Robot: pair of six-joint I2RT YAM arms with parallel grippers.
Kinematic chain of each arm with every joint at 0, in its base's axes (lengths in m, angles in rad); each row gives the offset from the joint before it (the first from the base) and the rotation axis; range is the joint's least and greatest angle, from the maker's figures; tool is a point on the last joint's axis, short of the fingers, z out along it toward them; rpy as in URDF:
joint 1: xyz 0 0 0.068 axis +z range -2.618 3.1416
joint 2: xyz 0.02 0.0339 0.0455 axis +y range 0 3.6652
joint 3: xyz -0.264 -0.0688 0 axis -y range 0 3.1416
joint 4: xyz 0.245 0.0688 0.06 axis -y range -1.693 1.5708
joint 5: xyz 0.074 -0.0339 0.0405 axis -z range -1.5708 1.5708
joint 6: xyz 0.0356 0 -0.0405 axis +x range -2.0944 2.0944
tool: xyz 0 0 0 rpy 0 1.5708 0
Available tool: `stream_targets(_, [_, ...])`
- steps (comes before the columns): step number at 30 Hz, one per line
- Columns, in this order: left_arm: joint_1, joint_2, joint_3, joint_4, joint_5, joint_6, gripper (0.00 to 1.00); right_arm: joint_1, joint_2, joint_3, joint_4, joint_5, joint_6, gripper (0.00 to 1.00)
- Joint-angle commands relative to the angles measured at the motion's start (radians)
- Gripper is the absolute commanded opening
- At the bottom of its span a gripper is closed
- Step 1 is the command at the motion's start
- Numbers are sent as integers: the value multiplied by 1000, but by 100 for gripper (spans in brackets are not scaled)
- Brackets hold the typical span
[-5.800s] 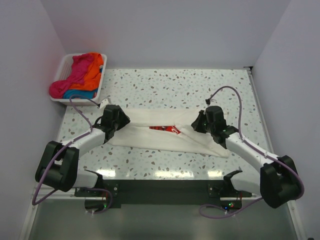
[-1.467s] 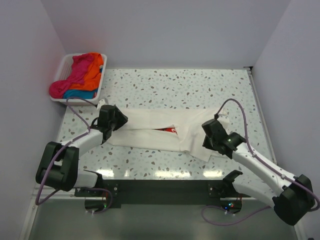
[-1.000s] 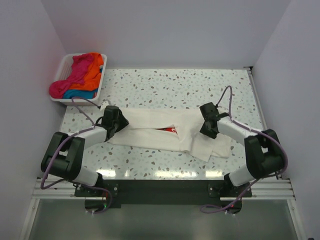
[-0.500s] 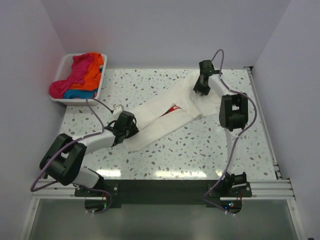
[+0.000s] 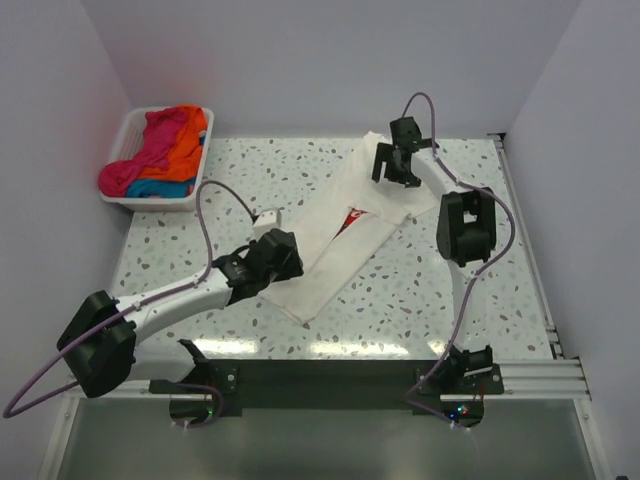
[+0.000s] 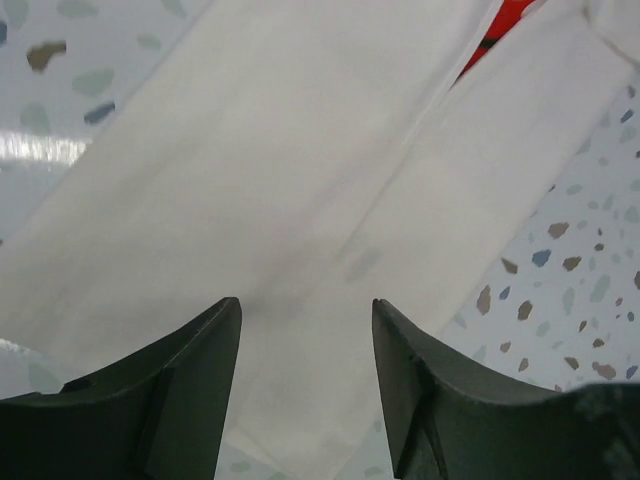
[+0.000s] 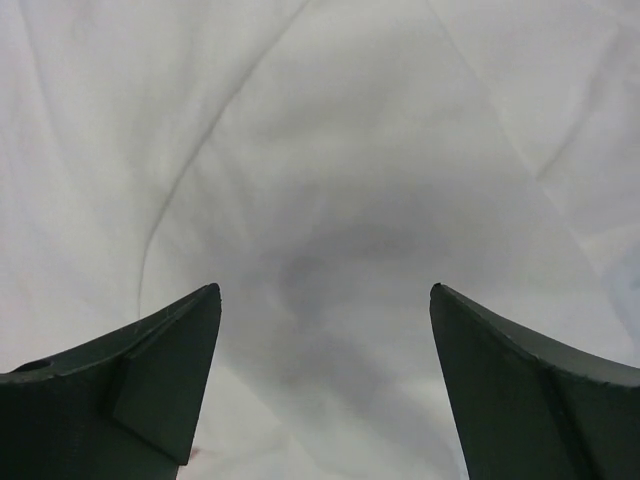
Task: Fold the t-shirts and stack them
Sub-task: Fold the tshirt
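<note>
Now the cream-white t-shirt [image 5: 335,250] lies on the speckled table [image 5: 290,165] as a long folded strip, running on a slant from the near middle of the table up toward the far right. A sliver of its red logo [image 5: 350,219] peeks out along the fold about halfway up the strip.

The left gripper [image 6: 305,310] sits over the near end of that strip, on its left side. Its two dark fingers [image 6: 190,380] are spread apart, with only flat cloth showing in the gap between them and no fold caught. Whether the fingertips actually touch the fabric I cannot tell from the wrist view.

The right gripper [image 7: 325,295] is at the opposite, far end of the shirt, close to the back edge of the table. Its fingers are spread wide, and the wrist view shows nothing but softly creased white cloth beneath and between them, none of it pinched.

Off in the far left corner stands the white basket [image 5: 150,203], well apart from both grippers, heaped with the other t-shirts [image 5: 165,150] in pink, orange and blue, one pink piece draping over its left rim
</note>
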Motion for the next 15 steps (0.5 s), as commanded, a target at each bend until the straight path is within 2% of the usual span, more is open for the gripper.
stream_targets(1, [4, 53, 157, -41, -174, 210, 59, -7, -218, -169, 73, 82, 33, 88])
stream_targets(3, [4, 136, 226, -65, -226, 267, 53, -6, -288, -272, 105, 75, 68, 85])
stream_targets(6, [3, 239, 286, -93, -254, 338, 46, -6, -316, -360, 146, 39, 102, 76])
stream_targets(7, [0, 260, 300, -90, -245, 380, 45, -3, -310, -365, 149, 32, 102, 72])
stream_targets(8, [0, 301, 307, -88, -228, 394, 44, -4, -295, -359, 142, 30, 105, 63])
stream_targets(12, [-22, 398, 338, -111, -179, 441, 39, -9, -192, -290, 96, 33, 99, 38])
stream_targets(15, [-74, 449, 335, -143, -193, 439, 35, -27, -131, -247, 79, 32, 95, 34])
